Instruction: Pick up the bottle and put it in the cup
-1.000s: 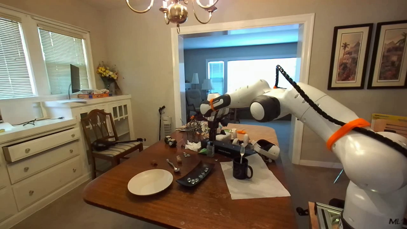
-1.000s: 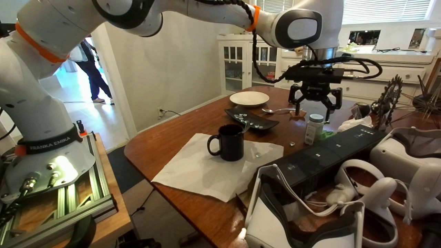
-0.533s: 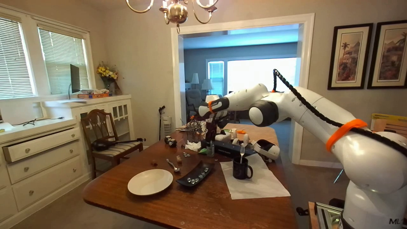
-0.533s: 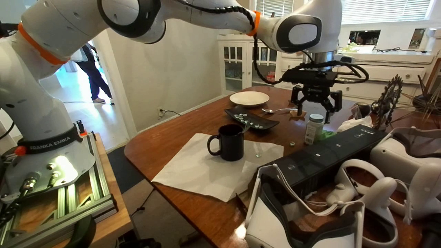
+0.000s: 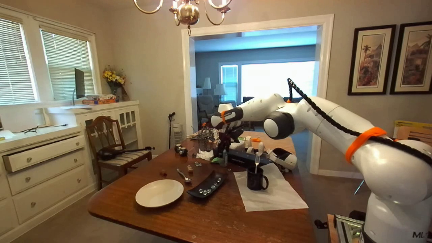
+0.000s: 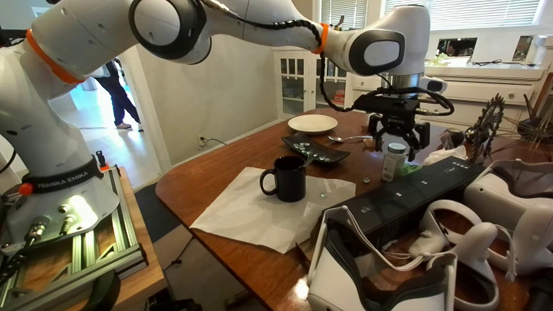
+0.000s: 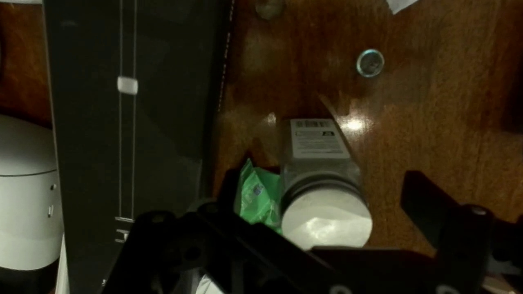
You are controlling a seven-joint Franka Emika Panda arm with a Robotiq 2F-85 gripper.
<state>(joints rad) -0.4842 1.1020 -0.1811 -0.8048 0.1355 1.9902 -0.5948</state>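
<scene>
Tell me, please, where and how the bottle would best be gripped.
I'd take the bottle by its sides, just under the lid, coming straight down from above: it stands upright, lid on top, and the open pincer looks spread wider than the lid. The green packet beside the bottle may crowd one side, so centre carefully before closing.

table [image 7: 449, 102]: glossy wood | sheet [image 6: 255, 218]: matt paper | cup [image 6: 291, 181]: smooth | bottle lid [image 7: 327, 218]: smooth, shiny | fingers [image 7: 429, 208]: matt

Txt on btl [image 7: 322, 168] illegible, blk box's [image 7: 163, 122] ends off-frame in wrist view
</scene>
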